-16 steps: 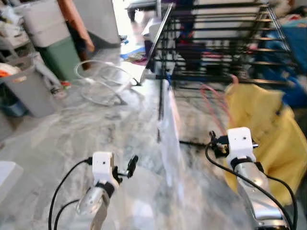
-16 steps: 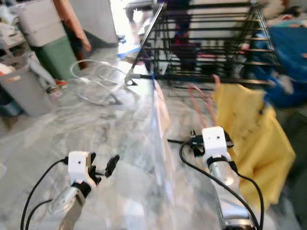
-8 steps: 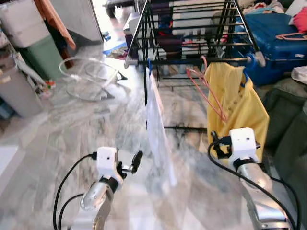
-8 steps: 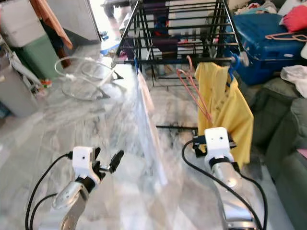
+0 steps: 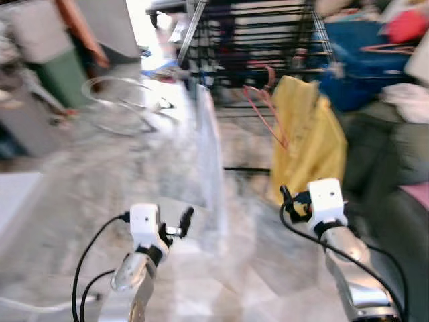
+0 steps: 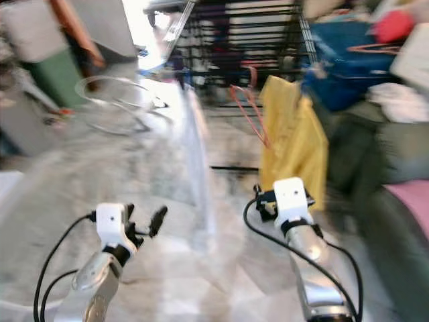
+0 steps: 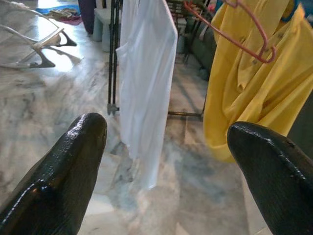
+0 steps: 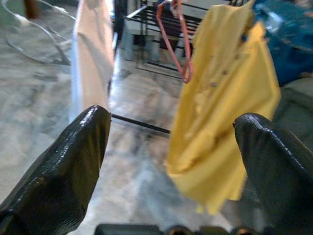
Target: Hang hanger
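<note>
1. The head views are blurred. A black drying rack [image 5: 268, 40] stands at 12 o'clock on a grey marble floor [image 5: 100, 174].
2. A pink hanger [image 8: 176, 39] hangs from the rack, at about 1 o'clock from the robot. It carries no garment and sits just beside a yellow shirt [image 8: 220, 98], on the side toward the white cloth.
3. The yellow shirt hangs from the rack at 1 o'clock, and its lower edge droops toward the floor.
4. A white cloth [image 7: 146, 83] hangs from the rack at 12 o'clock, between the two arms in the head views.
5. The left hand [image 7: 166, 161] is held out low at 11 o'clock, above the floor. Its two black fingers [image 7: 63, 171] are spread wide apart and hold nothing.
6. The right hand [image 8: 171, 161] is raised at 1 o'clock, in front of the yellow shirt and apart from it. Its fingers [image 8: 58, 161] are also spread wide and empty, with the hanger and shirt seen in the gap between them.
7. A blue suitcase [image 5: 362, 60] lies at 2 o'clock beyond the shirt. A green bin [image 5: 64, 80] stands at 10 o'clock.
</note>
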You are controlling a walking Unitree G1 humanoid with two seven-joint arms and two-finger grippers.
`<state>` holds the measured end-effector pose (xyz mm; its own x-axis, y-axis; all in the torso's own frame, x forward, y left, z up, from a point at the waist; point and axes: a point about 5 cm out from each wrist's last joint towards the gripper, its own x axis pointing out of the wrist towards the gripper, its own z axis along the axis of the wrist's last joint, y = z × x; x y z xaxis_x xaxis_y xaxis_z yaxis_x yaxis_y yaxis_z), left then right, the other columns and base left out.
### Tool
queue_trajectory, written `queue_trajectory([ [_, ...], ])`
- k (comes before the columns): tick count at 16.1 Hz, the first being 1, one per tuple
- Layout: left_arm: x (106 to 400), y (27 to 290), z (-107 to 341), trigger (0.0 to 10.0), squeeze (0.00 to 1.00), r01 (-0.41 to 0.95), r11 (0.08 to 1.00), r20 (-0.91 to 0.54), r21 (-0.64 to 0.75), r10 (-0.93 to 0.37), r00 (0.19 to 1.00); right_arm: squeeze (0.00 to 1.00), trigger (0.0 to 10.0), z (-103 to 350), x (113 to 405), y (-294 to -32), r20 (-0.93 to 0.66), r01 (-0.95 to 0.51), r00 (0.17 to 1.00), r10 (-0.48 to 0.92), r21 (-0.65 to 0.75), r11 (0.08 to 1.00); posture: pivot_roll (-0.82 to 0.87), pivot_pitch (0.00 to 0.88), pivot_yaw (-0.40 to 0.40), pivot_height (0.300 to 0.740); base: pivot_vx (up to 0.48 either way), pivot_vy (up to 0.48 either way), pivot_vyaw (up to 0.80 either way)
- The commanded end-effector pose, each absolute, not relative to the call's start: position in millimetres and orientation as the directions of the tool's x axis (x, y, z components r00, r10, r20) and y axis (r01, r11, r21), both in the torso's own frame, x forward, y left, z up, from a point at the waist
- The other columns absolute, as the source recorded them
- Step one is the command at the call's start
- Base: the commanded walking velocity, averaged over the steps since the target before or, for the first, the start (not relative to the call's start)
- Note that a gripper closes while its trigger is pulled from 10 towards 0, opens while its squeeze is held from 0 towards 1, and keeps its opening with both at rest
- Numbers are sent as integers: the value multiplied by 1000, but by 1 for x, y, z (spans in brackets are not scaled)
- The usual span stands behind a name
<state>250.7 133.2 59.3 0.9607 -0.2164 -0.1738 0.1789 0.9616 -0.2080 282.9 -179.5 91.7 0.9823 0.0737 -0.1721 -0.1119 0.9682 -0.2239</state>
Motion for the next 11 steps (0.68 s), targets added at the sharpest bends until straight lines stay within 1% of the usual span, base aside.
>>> queue_trajectory([
  [1,246,148,55,10000,0,103,977,-188,-187,-139,972,0,10000,100,294,-162,-149,-179,977,150,-201,963,-77,0,22,740,0,0,0],
  [5,245,156,57,10000,0,47,984,-173,-173,-78,982,0,10000,100,301,-153,-149,-234,967,207,-195,952,-43,0,-3,740,0,0,0],
  [7,246,158,57,10000,0,42,985,-170,-165,-70,983,0,10000,102,303,-149,-141,-255,964,227,-233,939,-39,0,-2,740,0,0,0],
  [11,253,158,57,10000,0,54,988,-169,-145,-78,983,0,10000,98,303,-146,-144,-256,962,231,-190,948,-53,0,25,740,0,0,800],
])
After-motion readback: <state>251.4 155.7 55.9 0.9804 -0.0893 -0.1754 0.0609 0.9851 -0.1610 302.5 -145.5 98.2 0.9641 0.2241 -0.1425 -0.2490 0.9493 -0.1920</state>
